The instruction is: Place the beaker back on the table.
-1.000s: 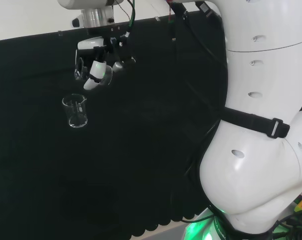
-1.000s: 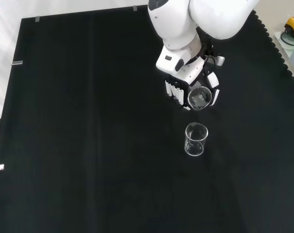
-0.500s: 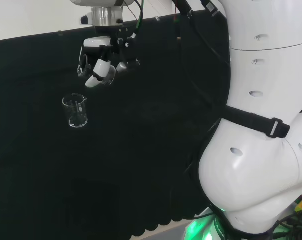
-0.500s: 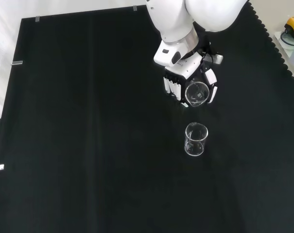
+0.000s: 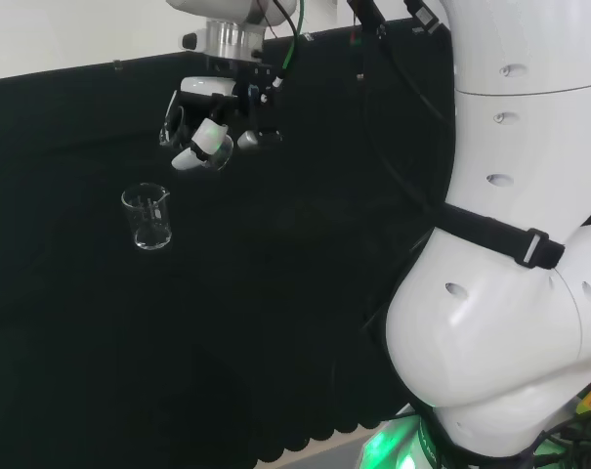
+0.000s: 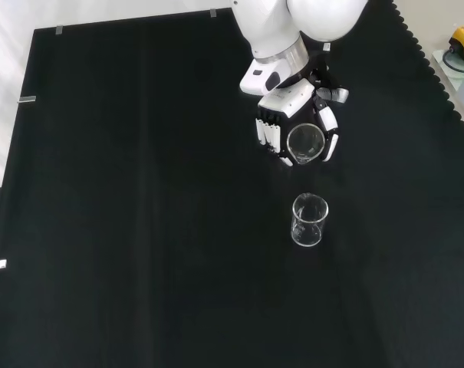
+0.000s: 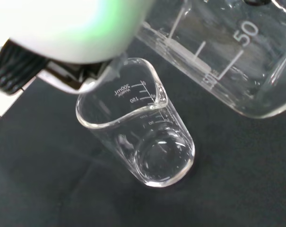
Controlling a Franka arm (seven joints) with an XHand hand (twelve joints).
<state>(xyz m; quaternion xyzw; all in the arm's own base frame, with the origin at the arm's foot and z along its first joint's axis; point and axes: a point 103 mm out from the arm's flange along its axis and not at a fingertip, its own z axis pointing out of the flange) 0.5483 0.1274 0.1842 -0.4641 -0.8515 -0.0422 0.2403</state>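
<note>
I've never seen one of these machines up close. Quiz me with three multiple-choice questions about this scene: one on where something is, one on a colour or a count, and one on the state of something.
1. In the front view, where does the beaker on the cloth stand relative to the hand?
A. Below it, apart from it
B. Above it, touching it
C. Far off at the left edge

2. What colour is the cloth on the bench?
A. White
B. Black
C. Red

3. What is the hand doing?
A. Resting flat on the cloth with nothing in it
B. Pressing down on the standing beaker
C. Holding a glass beaker up off the cloth

Answers:
1. A: the standing beaker is lower in the picture than the hand, with bare cloth between them.
2. B: the cloth is black all over.
3. C: the fingers curl round the held beaker above the cloth.
</note>
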